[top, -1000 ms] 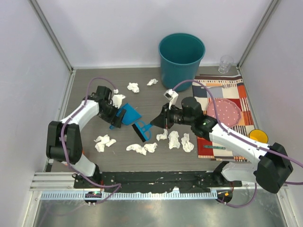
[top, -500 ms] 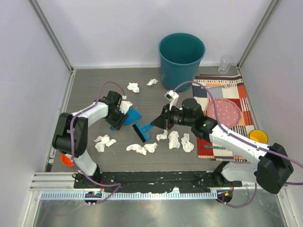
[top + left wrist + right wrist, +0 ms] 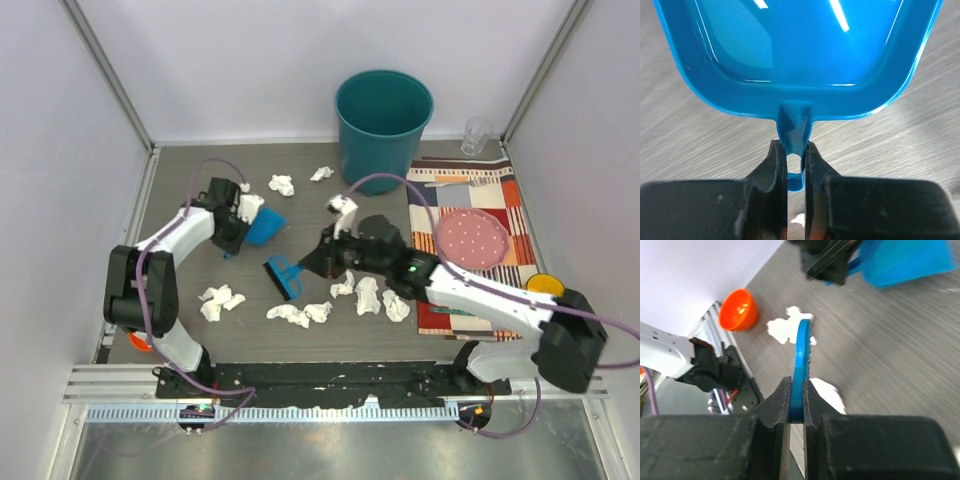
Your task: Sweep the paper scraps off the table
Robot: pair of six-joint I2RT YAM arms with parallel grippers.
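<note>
Several white paper scraps lie on the table [image 3: 180,180]: two near the bin [image 3: 282,185], a pair at the left [image 3: 220,300] and a cluster near the front [image 3: 368,295]. My left gripper [image 3: 232,234] [image 3: 795,155] is shut on the short handle [image 3: 795,132] of a blue dustpan [image 3: 265,228] [image 3: 795,50]. My right gripper [image 3: 314,266] [image 3: 797,395] is shut on a blue hand brush [image 3: 283,277] [image 3: 802,352], held well above the table between the dustpan and the front scraps [image 3: 827,390].
A teal bin [image 3: 384,115] stands at the back. A striped placemat [image 3: 440,200] at the right carries a pink plate [image 3: 474,238]. A clear glass [image 3: 477,135] sits in the back right corner, a yellow disc [image 3: 546,288] at the right and an orange bowl [image 3: 739,316] near the left arm's base.
My left gripper has closed on the dustpan's handle and drawn the dustpan up and to the left. My right arm has carried the brush to the left.
</note>
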